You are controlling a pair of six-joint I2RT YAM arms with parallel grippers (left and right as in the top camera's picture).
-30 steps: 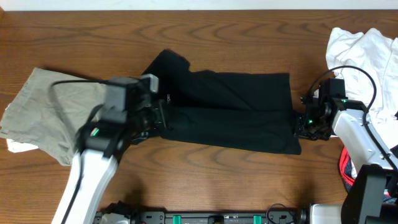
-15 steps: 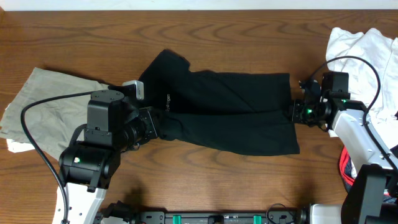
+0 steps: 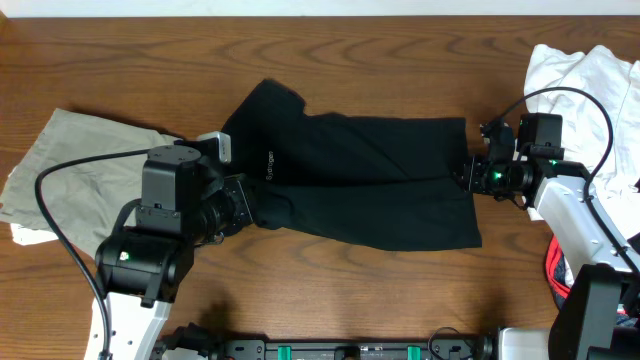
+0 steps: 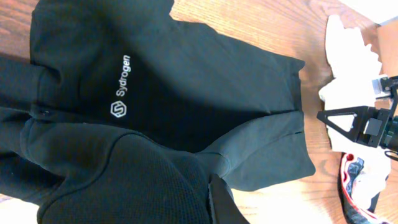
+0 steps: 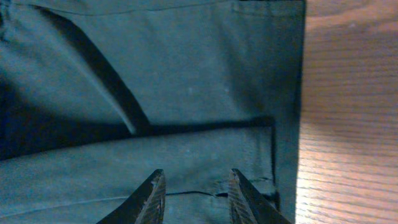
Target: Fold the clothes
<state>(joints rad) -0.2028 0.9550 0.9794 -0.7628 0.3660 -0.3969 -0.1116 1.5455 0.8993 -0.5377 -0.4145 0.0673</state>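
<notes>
Black shirt (image 3: pixel 370 180) on wooden table (image 3: pixel 330 60).

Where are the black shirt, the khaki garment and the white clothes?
black shirt (image 3: pixel 370 165), overhead view, middle of its body
khaki garment (image 3: pixel 80 195), overhead view, its centre
white clothes (image 3: pixel 580 70), overhead view, middle of pile

Left arm (image 3: pixel 150 255): blocky black wrist housing over a white link, a pale grey block at its tip, small green light (image 3: pixel 124 255), black cable (image 3: pixel 95 157) looping wide. Right arm (image 3: pixel 575 205): white links, black wrist, green light (image 3: pixel 492 178), black cable (image 3: pixel 565 90) arching over; fingers (image 5: pixel 151 198) dark and tapered
</notes>
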